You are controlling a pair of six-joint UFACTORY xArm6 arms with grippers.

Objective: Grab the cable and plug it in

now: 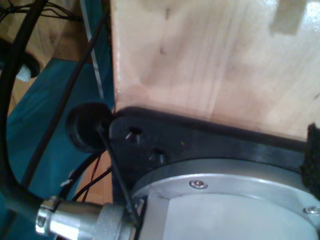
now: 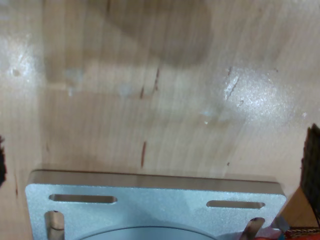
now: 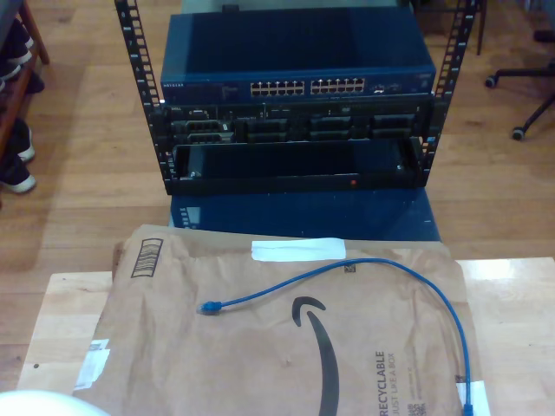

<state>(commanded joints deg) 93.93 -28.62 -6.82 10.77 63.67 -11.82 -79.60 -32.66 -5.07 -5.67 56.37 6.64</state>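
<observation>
Lying loose on a flattened brown cardboard sheet (image 3: pixel 260 347), the cable (image 3: pixel 381 269) is thin and bright blue, seen in the exterior view. One end, with a small blue-booted plug (image 3: pixel 209 307), sits left of centre in that frame, just beside the black printed arrow on the cardboard. From there the cable rises in a shallow arc toward the centre right, then curves down along the exterior view's right side to its other plug (image 3: pixel 468 407) at the lower right edge of the frame. It makes one open loop, with no knots or crossings, and nothing touches it.

The cardboard covers a pale wooden surface (image 3: pixel 65 321). Beyond it, in the upper half of the exterior view, a black rack (image 3: pixel 295 130) on the floor carries a blue network switch (image 3: pixel 295 65) with two rows of ports on its front.

The first wrist view shows a pale wooden panel (image 1: pixel 210 60), a black mounting plate (image 1: pixel 200 145), a silver flange (image 1: pixel 225 200) and a thick black cable (image 1: pixel 10 150) ending in a metal connector. The second wrist view shows the wooden surface (image 2: pixel 160 90) and a silver slotted plate (image 2: pixel 155 200). Both my first end effector and my second end effector are released.
</observation>
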